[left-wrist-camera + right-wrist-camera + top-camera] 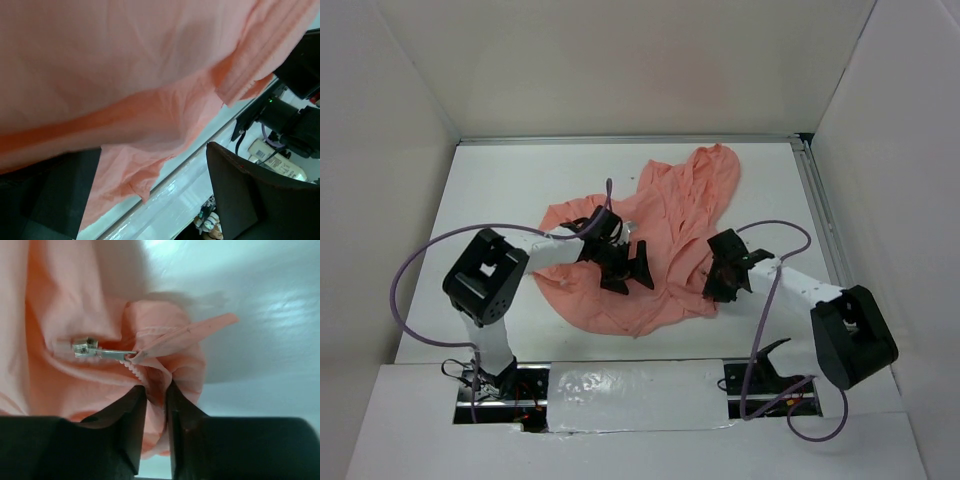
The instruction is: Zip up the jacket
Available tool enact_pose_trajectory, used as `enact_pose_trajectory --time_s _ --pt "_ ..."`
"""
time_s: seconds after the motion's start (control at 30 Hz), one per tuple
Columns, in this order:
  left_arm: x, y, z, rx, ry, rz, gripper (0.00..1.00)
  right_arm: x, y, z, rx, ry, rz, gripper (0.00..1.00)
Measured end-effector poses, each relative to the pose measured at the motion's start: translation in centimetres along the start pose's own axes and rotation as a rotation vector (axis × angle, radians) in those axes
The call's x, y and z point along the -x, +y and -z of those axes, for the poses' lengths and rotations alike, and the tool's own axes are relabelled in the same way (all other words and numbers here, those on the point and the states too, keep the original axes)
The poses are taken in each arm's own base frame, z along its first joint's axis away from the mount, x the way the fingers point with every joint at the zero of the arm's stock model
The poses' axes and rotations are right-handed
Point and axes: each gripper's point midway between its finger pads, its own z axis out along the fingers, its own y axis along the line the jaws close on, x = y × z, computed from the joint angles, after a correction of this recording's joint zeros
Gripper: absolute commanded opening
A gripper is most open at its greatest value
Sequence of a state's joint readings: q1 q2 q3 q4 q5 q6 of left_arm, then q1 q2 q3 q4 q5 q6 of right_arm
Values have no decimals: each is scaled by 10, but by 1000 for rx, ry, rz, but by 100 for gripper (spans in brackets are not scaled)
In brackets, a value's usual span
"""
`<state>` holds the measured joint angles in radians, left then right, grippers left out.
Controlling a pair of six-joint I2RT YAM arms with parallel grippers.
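The salmon-pink jacket [670, 210] lies crumpled on the white table [500, 180]. My left gripper [625, 270] hovers over its middle, open, nothing between its fingers. The left wrist view shows the jacket [125, 75] filling the top, its hem hanging between the wide-apart fingers [250, 200] of the left gripper [150, 200]. My right gripper [720, 285] is at the jacket's right lower edge. In the right wrist view the right gripper [156, 390] is closing on a fold of jacket [65, 300] fabric just below the metal zipper slider [85, 347] and its pink pull tab [185, 335].
White walls enclose the table on three sides. A metal rail [820, 210] runs along the right edge. Purple cables [410, 270] loop from both arms. A shiny taped strip [630, 385] marks the near edge between the arm bases.
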<state>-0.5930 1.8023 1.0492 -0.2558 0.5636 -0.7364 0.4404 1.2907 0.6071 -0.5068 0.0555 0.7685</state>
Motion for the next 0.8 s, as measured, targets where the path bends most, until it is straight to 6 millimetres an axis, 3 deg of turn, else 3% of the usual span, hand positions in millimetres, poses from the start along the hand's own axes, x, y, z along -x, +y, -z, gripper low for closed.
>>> enact_pose_trajectory --time_s 0.1,0.23,0.3,0.4,0.5,0.67,0.8 --pt "9 -2 -7 -11 10 8 99 22 -5 -9 -30 -10 -57 26" --pt "39 -13 -18 -34 -27 -15 99 70 0 -18 -15 -65 -97 28" --pt "55 -19 -23 -53 -55 -32 99 94 4 -19 0 -104 -89 37" --pt "78 -21 -22 -78 -89 -36 99 109 12 -10 28 -146 -48 58" --pt "92 -19 -14 -88 -124 -35 99 112 21 14 62 -200 33 75" --pt "90 -12 14 -57 -181 -26 99 127 23 68 90 -370 153 86" --pt "77 -25 51 -62 -248 -77 99 137 7 68 -2 -402 238 91"
